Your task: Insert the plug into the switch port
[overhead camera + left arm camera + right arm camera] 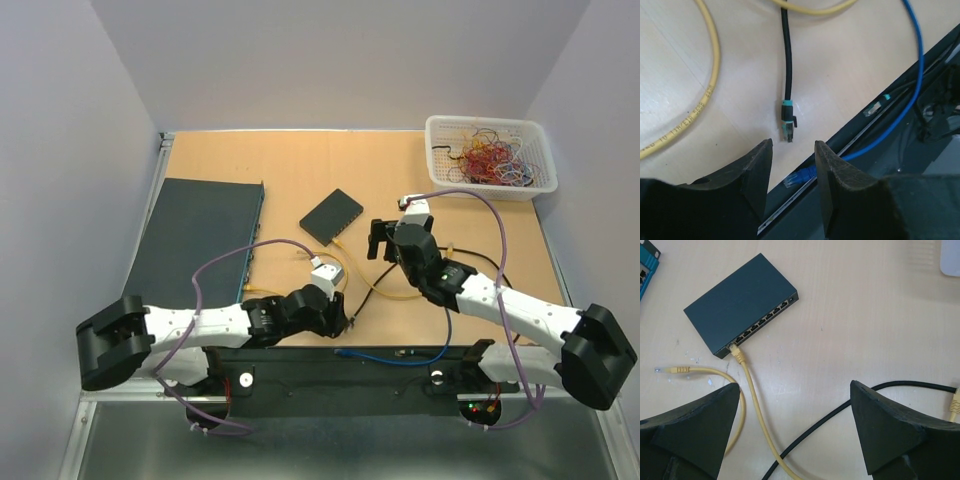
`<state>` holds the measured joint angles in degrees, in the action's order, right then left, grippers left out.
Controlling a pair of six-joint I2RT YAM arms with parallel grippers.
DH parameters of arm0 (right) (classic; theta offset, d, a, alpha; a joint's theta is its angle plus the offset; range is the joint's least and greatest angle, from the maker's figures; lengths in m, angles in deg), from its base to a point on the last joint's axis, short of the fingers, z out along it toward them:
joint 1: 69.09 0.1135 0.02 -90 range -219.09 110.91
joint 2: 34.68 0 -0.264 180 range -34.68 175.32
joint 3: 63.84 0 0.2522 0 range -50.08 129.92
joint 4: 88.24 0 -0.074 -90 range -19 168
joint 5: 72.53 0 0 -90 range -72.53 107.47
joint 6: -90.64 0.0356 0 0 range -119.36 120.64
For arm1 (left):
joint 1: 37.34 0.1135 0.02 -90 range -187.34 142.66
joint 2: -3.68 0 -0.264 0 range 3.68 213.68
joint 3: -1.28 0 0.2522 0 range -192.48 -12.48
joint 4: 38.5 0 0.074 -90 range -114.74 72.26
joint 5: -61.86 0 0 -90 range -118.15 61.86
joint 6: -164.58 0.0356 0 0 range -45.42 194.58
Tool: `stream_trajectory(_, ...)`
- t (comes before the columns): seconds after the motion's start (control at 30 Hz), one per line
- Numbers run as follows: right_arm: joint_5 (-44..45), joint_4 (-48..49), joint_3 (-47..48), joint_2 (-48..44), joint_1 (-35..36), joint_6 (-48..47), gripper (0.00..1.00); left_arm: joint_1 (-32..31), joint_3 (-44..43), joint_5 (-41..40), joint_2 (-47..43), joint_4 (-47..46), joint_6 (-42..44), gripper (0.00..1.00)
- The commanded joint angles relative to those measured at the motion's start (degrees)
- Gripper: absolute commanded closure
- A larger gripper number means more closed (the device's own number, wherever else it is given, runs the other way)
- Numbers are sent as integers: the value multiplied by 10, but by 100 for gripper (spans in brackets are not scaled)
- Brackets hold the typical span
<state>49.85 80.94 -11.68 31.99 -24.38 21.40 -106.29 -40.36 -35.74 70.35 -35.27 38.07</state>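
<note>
Table [300, 160] from above: the switch [333, 215] lies near the middle, a big switch [205, 235] along the left side, and a basket [437, 130] of wires in the far right corner. The right gripper [385, 242] hangs just right of the switch. The left gripper [340, 312] sits low near the front rail [300, 362], among yellow, black and blue cables.

From the left wrist we see the fingers [757, 165] partway apart with nothing between them, so this pincer is open and empty. The black plug [787, 122], with its teal collar, lies flat on the table just ahead of the gap, its tip towards us. A blue plug [799, 176] rests at the rail's edge, close beside it.

From the right wrist we see those fingers [880, 425] spread wide and holding nothing. The switch shows us its row of ports. One yellow plug [736, 352] sits in the end port and a loose yellow plug [677, 369] lies on the table nearby. The black cable [840, 410] crosses the yellow cable [757, 405] below.

We judge the black plug to be the one to fetch. Closing on it as it lies, the left fingers could catch the cable or the latch tab instead of the body, so it would twist in the grip and meet the port crooked. The blue plug is near enough to be pinched with it. Lifting the black cable where it crosses the yellow one could tug the seated plug or drag the switch, which nothing holds down.
</note>
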Motion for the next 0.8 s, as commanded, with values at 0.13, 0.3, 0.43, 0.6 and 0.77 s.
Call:
stream_trajectory(0.13, 13, 2, -17, -40, 2, 1, 4, -38, -33, -33, 118, -27, 6, 50)
stream_trajectory(0.3, 20, 0, -24, -48, 2, -3, 3, -57, -46, -44, 156, -44, 7, 50)
stream_trajectory(0.43, 20, 0, -27, -49, 2, -3, 3, -59, -58, -51, 167, -42, 12, 50)
stream_trajectory(0.6, 21, 0, -32, -55, 2, -6, 3, -59, -72, -72, 194, -18, 14, 51)
stream_trajectory(0.77, 22, 0, -37, -59, 2, -7, 3, -59, -75, -77, 210, -11, 17, 72)
